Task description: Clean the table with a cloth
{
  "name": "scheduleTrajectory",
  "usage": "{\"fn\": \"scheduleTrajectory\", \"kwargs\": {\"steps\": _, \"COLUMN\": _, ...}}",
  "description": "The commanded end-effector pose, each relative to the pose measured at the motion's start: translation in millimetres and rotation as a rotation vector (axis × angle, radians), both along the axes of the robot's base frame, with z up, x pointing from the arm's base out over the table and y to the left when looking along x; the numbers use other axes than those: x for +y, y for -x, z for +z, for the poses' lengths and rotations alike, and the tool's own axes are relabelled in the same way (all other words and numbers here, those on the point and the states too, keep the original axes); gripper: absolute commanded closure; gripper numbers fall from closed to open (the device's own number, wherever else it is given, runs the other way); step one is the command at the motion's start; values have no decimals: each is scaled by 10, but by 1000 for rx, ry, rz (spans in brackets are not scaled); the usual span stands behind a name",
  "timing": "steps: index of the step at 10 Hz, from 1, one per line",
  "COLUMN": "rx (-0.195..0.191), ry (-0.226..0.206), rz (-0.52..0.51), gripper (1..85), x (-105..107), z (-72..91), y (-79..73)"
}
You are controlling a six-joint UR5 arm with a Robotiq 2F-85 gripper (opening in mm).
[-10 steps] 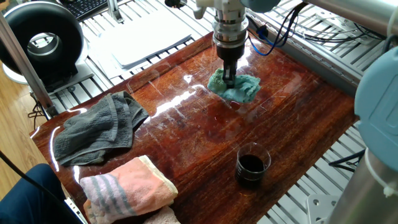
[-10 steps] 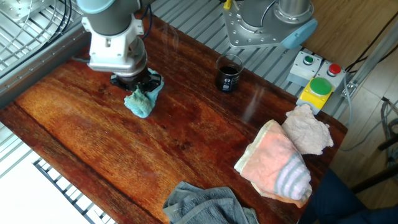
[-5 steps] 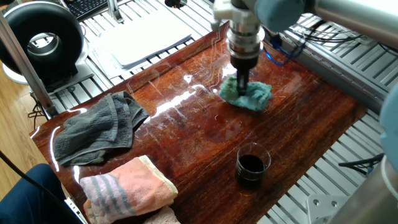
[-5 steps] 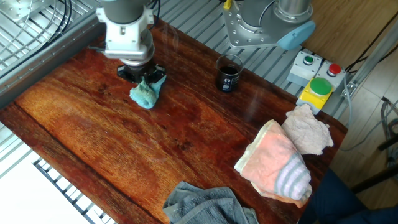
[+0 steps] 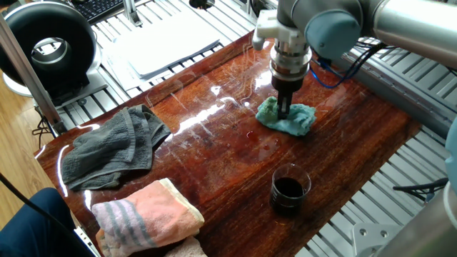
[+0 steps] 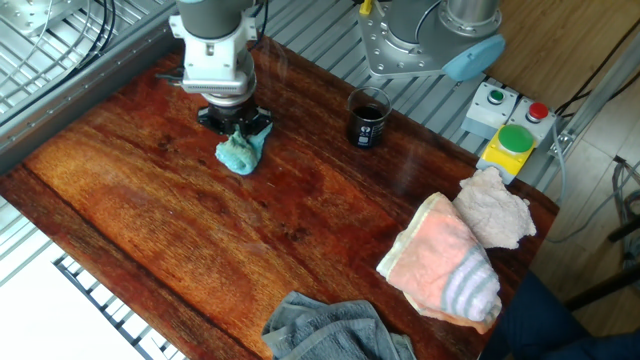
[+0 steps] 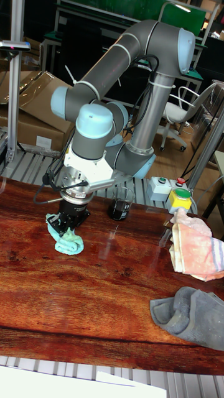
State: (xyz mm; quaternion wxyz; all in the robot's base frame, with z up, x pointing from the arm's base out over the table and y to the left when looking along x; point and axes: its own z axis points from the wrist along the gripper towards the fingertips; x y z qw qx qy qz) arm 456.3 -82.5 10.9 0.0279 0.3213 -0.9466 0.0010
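The small teal-green terry cloth (image 5: 287, 118) (image 6: 240, 154) (image 7: 65, 239) lies bunched on the glossy reddish-brown wood-grain table (image 5: 235, 153) (image 6: 200, 240) (image 7: 106, 280), toward its far edge in one fixed view. The arm's two-finger gripper (image 5: 283, 109) (image 6: 234, 124) (image 7: 67, 225) points straight down, its fingers clenched on the cloth's top and pressing it to the wood. A glass beaker of dark liquid (image 5: 289, 190) (image 6: 368, 118) stands nearby. A dark grey towel (image 5: 111, 146) and a pink, grey-striped towel (image 5: 146, 214) lie close together.

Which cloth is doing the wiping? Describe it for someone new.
On the glossy reddish-brown wooden table, look under the gripper: the small teal-green terry cloth is pinned there. Unlike the dark grey towel and pink striped towel, it is tiny and teal.
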Motion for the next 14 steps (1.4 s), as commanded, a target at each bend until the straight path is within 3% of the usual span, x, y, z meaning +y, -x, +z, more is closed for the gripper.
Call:
{"fn": "scheduleTrajectory", "kwargs": {"steps": 1, "rx": 26, "ry": -57, "rz": -73, "gripper": 843, "x": 201, "z": -63, "y": 90}}
{"fn": "scheduleTrajectory", "kwargs": {"steps": 5, "rx": 91, "ry": -102, "rz": -128, "gripper": 843, "x": 348, "z": 10, "y": 209}}
{"fn": "scheduleTrajectory", "kwargs": {"steps": 7, "rx": 143, "ry": -152, "rz": -152, "gripper": 843, "x": 436, "z": 121, "y": 257}}
{"fn": "scheduleTrajectory", "kwargs": {"steps": 11, "rx": 128, "ry": -157, "rz": -216, "gripper": 843, "x": 727, "z": 47, "y": 232}}
{"fn": "scheduleTrajectory", "kwargs": {"steps": 14, "rx": 147, "ry": -190, "rz": -245, "gripper": 843, "x": 865, "z": 70, "y": 264}}
